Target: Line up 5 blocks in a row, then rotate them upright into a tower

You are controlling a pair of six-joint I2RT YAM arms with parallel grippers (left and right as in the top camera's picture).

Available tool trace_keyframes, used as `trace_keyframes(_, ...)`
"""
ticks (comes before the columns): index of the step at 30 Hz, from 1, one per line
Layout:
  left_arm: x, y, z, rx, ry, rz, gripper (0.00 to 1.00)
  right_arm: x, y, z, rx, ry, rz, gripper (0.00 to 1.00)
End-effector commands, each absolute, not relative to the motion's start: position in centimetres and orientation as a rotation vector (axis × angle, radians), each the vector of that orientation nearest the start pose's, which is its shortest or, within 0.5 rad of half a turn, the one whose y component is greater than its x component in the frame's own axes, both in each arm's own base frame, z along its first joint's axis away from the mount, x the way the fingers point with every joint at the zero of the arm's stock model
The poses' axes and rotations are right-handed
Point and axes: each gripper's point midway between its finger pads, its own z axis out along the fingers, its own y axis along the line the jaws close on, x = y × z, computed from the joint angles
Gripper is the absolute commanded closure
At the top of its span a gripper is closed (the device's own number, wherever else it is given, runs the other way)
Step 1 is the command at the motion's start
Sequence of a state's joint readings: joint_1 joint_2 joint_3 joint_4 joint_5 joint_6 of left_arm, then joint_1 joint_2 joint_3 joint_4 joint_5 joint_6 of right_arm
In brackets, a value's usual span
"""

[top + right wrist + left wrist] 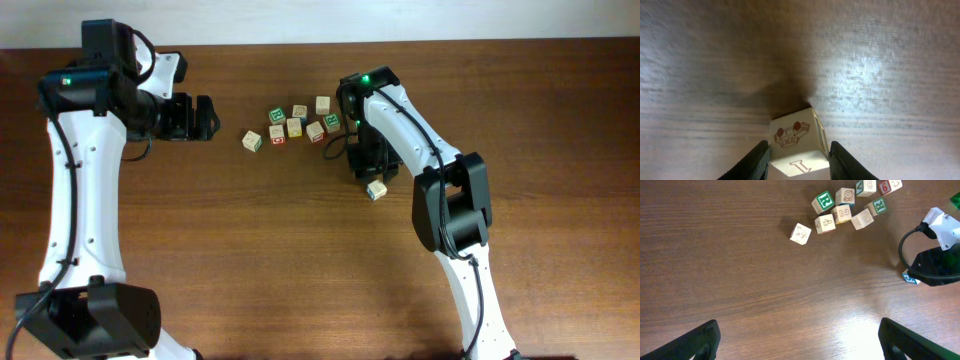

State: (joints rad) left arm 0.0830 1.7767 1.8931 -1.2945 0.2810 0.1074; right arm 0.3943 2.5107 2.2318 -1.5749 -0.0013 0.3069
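Overhead view: the right gripper, a black two-finger claw under the white arm, stands right of frame centre. It is directly above a small pale wooden alphabet cube that sits alone on the brown wood-grain table. The other pale wooden alphabet blocks, printed in red, green and orange, lie in a loose cluster up and left of that cube, well apart from it. I can make out no tidy joined line among them. The left gripper hangs at upper left, spread wide and empty, beside the cluster's left end.

Left wrist view: its black fingertips sit in the bottom corners with bare table between them. The cluster fills the top of the frame, right of centre. At the right edge a blue-printed corner of the lone cube peeks from under the right arm's dark claw.

Right wrist view: the cube rests at bottom centre, with a red line drawing uppermost. The black fingers flank it on either side, just beside or touching its faces. Whether they pinch it or stand slack, I cannot tell.

A cube has no long axis, so any turn depends on it lying squarely between the right fingers. The right arm is far nearer.
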Motion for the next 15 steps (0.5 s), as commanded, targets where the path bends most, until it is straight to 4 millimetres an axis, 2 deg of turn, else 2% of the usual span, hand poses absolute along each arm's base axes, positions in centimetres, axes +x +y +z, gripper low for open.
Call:
trace_keyframes(1,40.8,-1.2,24.2,0.088,2.698,-0.330,0.01,37.8,15.9,3.0,-0.138,3.426,-0.154,0.61)
trace_keyframes(4,40.8,-1.2,24.2,0.088,2.697,-0.330,0.01,37.1,15.7,3.2,-0.139,3.455,-0.170,0.60)
trace_keyframes(6,40.8,-1.2,24.2,0.088,2.697,-0.330,0.01,36.7,15.5,3.4,-0.140,3.475,-0.184,0.55)
trace_keyframes(13,40.8,-1.2,24.2,0.088,2.697,-0.330,0.01,36.3,15.3,3.5,-0.161,3.491,-0.192,0.55)
trace_keyframes(15,40.8,-1.2,24.2,0.088,2.698,-0.330,0.01,36.2,15.5,3.5,-0.152,3.497,-0.171,0.48)
